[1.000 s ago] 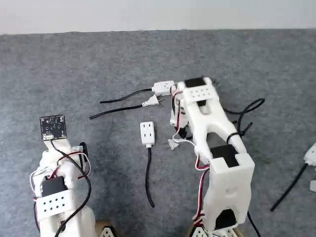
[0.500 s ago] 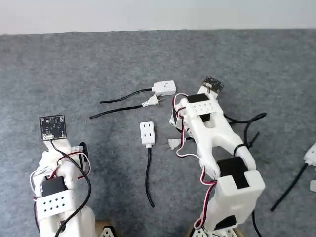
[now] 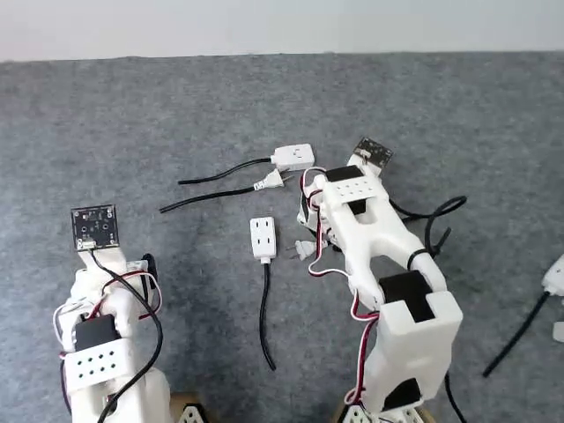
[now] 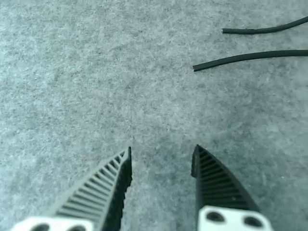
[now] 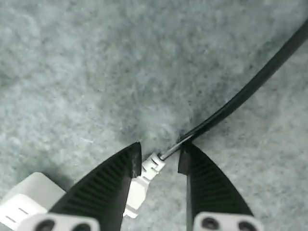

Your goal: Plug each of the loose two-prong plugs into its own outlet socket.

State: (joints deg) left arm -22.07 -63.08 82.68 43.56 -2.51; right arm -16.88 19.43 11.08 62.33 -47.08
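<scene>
1. The right arm (image 3: 379,238) stretches out over the middle of the table. We judge it does so to bring its pincer low over one loose plug, ready for the grab that comes before plugging in.
2. The left arm (image 3: 101,335) sits folded at its own side. The left pincer (image 4: 161,156) is released, jaws apart over bare floor covering. Two dark cord ends (image 4: 240,57) lie ahead of its tips, well apart from it. It looks parked out of the way.
3. The near socket block (image 3: 263,236) lies flat just beside the right pincer (image 5: 161,154), with its slots facing up. We take this as the near plug's likely target, since it lies so close.
4. The far socket block (image 3: 293,157) lies farther off from the right pincer. The far plug (image 3: 273,181) lies near the block, prongs turned towards it but not in.
5. The near plug (image 5: 144,175) lies on the surface. Its thin neck sits between the right pincer's jaws, which are released and not yet clenched. Its cord (image 5: 240,94) trails away beyond the tips.
6. A grey carpet (image 3: 132,115) covers the table. Its nap should keep plugs from sliding, though prongs could snag in it.
7. A pale wall (image 3: 264,26) runs behind the carpet, far from both pincers.
</scene>
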